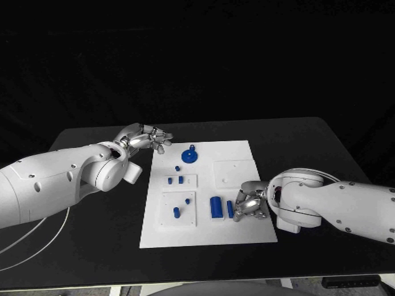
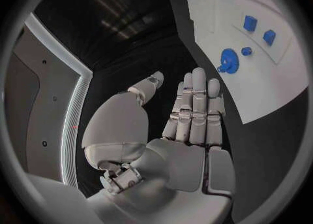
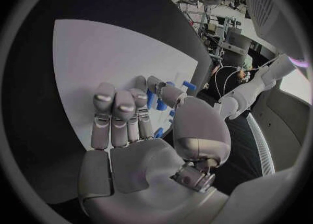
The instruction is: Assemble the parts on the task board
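Your right robot hand (image 1: 249, 206) hovers partly curled just right of the blue cylinder (image 1: 216, 206) on the task board (image 1: 237, 231); your left robot hand (image 1: 147, 138), spread, holds nothing at the board's far left corner.

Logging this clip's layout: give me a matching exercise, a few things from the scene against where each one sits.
Things:
1. left hand
2. right hand
3. round blue part with a knob
4. tall blue cylinder

Places:
A. on the task board, next to the right hand
B. over the black table beyond the board's far left corner
C. at the board's right edge, near side
D. on the board's far part, nearest the left hand

Pairs: 1-B, 2-C, 3-D, 4-A
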